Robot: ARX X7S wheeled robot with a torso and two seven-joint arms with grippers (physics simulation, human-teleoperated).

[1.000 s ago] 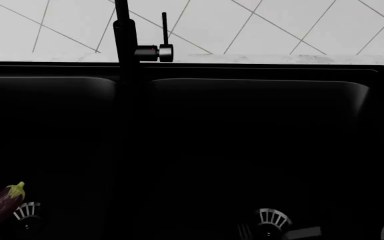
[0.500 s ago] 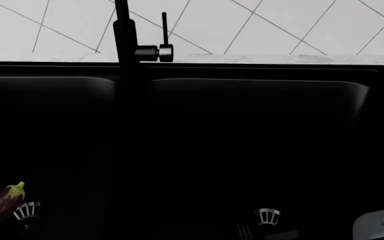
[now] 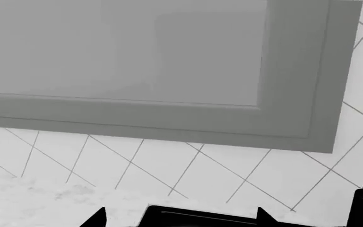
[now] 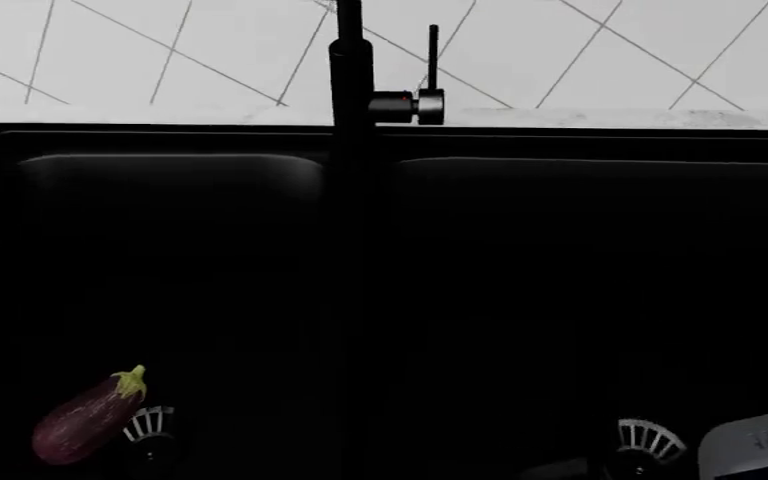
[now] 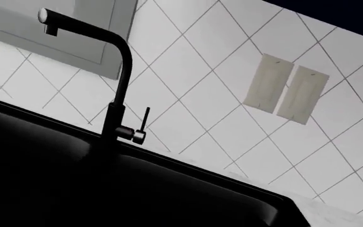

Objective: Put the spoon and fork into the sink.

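White diagonal wall tiles back a pale counter point(image 4: 598, 117) holding the black double-basin sink point(image 4: 558, 170). A grey part at the head view's lower right may be the right claw; its state cannot be told. An eggplant point(image 4: 85, 418) lies beside the left basin's drain strainer point(image 4: 151, 424). Spoon and fork are unseen

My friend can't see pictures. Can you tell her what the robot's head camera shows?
A big black double sink fills the view, with a purple eggplant lying in its left basin beside the silver drain. A tall black faucet stands at the back before white tiles.
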